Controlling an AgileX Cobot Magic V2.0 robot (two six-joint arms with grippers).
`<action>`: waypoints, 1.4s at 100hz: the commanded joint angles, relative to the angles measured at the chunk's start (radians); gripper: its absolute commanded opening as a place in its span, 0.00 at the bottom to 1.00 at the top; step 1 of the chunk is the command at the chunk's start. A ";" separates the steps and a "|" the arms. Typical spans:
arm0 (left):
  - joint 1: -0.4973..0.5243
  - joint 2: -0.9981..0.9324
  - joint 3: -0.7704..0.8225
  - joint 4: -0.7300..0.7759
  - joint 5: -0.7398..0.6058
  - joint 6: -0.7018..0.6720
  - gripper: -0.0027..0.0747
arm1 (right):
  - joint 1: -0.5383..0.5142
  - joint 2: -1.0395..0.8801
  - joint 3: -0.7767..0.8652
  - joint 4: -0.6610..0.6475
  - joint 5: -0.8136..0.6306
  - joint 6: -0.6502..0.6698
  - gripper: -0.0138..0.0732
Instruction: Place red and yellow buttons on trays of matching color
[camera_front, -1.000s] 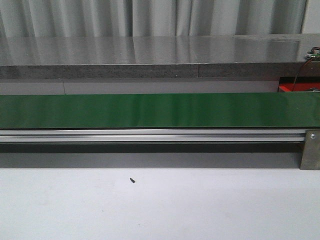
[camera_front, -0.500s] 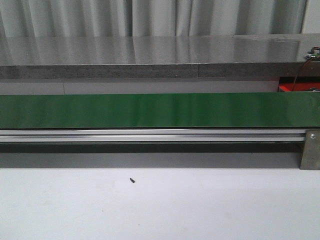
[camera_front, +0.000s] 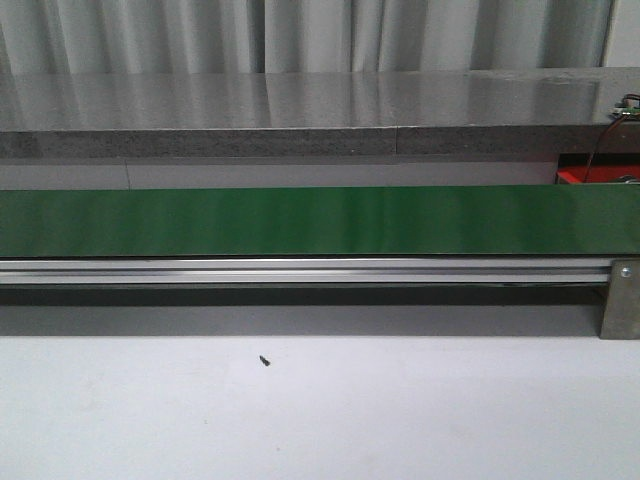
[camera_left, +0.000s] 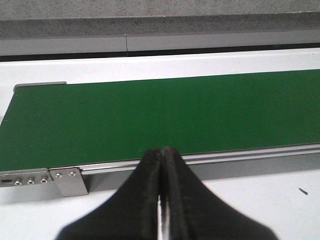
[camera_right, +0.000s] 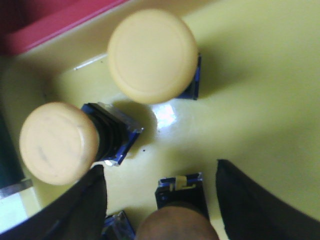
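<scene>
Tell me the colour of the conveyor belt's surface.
The flat conveyor belt is plain dark green, unpatterned; the left wrist view shows it best.

Even, soft overhead light filled the front view; the grey countertop (camera_front: 300, 100) mirrored the curtain in pale streaks, and a dark shadow band lay beneath the conveyor rail (camera_front: 300, 272). The right wrist view was blurred, with white glare on the yellow tray (camera_right: 165, 114).
</scene>
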 joint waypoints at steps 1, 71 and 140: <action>-0.008 0.000 -0.026 -0.016 -0.072 -0.003 0.01 | -0.001 -0.094 -0.021 0.036 -0.011 -0.008 0.72; -0.008 0.000 -0.026 -0.016 -0.072 -0.003 0.01 | 0.386 -0.633 -0.021 0.026 0.032 -0.150 0.59; -0.008 0.000 -0.026 -0.016 -0.072 -0.003 0.01 | 0.447 -0.656 -0.021 0.035 0.079 -0.158 0.02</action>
